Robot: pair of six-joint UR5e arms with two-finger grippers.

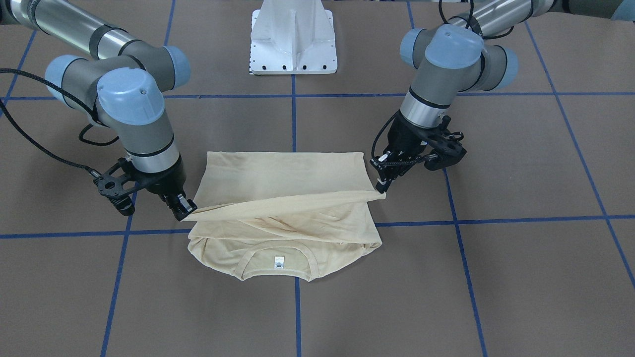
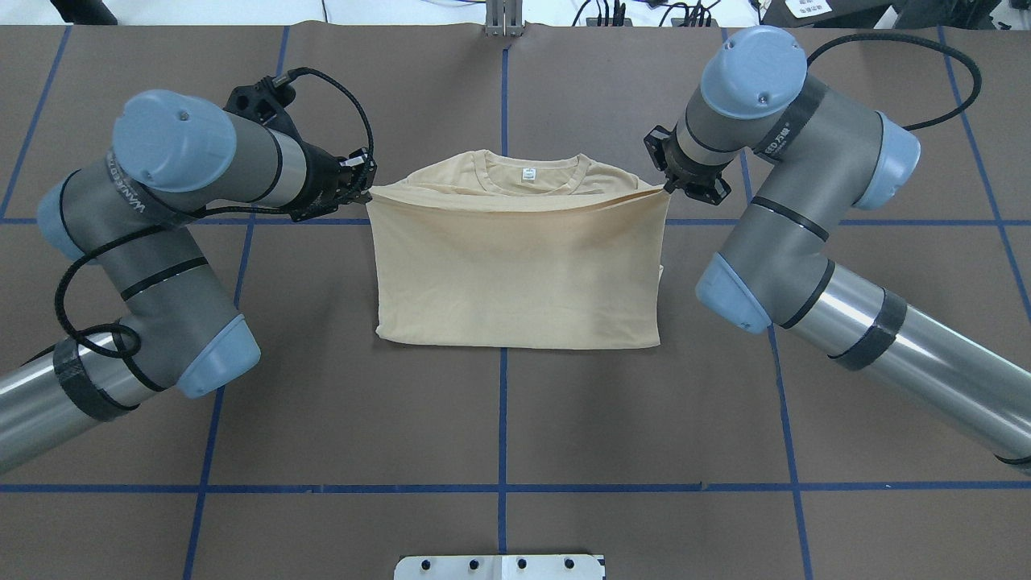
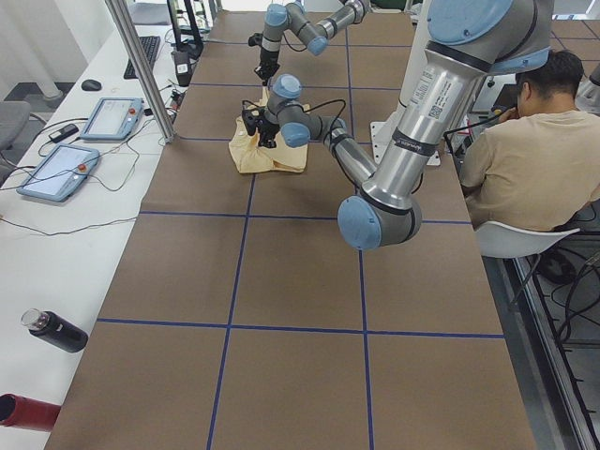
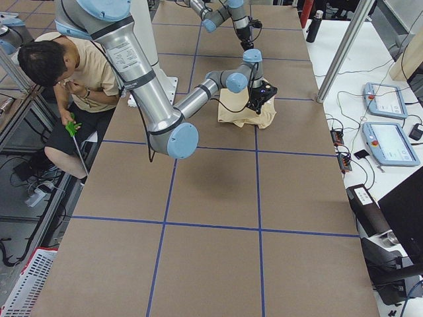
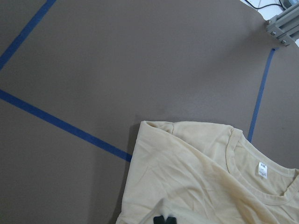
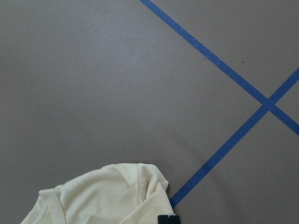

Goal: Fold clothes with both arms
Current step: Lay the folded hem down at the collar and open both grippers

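The cream-yellow shirt [image 1: 278,173] lies plain side up on the brown table, half folded, with the ribbed neckline and white tag [image 2: 527,171] on the side away from the robot. My left gripper [image 2: 366,191] is shut on one corner of the raised fold edge. My right gripper [image 2: 665,190] is shut on the opposite corner. Between them the edge is stretched taut, just short of the neckline. In the front-facing view the left gripper [image 1: 382,187] is a little higher than the right gripper [image 1: 186,210]. Both wrist views look down on the shirt [image 5: 196,177] [image 6: 107,196] near the collar.
The white pedestal base [image 1: 292,37] stands on the robot's side of the table. Blue tape lines [image 2: 503,419] grid the brown surface. A seated person [image 3: 525,159] is beside the robot, behind the table. Control tablets [image 3: 56,169] and a dark bottle [image 3: 56,330] lie on the white side bench.
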